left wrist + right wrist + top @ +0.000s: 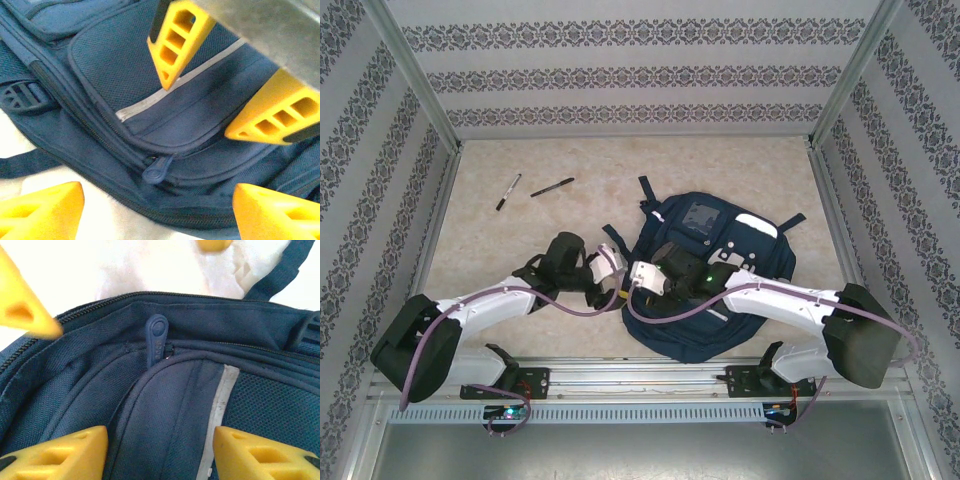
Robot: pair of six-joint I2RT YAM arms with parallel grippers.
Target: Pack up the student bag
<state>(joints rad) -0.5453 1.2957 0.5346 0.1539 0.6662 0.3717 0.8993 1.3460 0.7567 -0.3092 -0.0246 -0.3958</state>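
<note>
Navy student bag (765, 255) on the table — left gripper (157, 192) and right gripper (160, 432) both spread apart, flanking its zipper pull (157, 337).

student bag (770, 262) partly under right arm (782, 298)

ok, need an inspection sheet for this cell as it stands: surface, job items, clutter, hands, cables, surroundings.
Surface: beige mottled table; no spills seen.
Job's things: navy student bag lying flat, centre-right; its zipper pull lies free, ungripped.
Clutter: pen and second pen on the table, far left of the bag, not touching it.
Hands: left hand open over the bag's edge; right hand open, facing it across the pull; neither holds anything.
Cables: purple cable loops off the left arm; right arm's purple cable drapes over the bag.
Surroundings: patterned walls, metal frame; nothing else seen.
</note>
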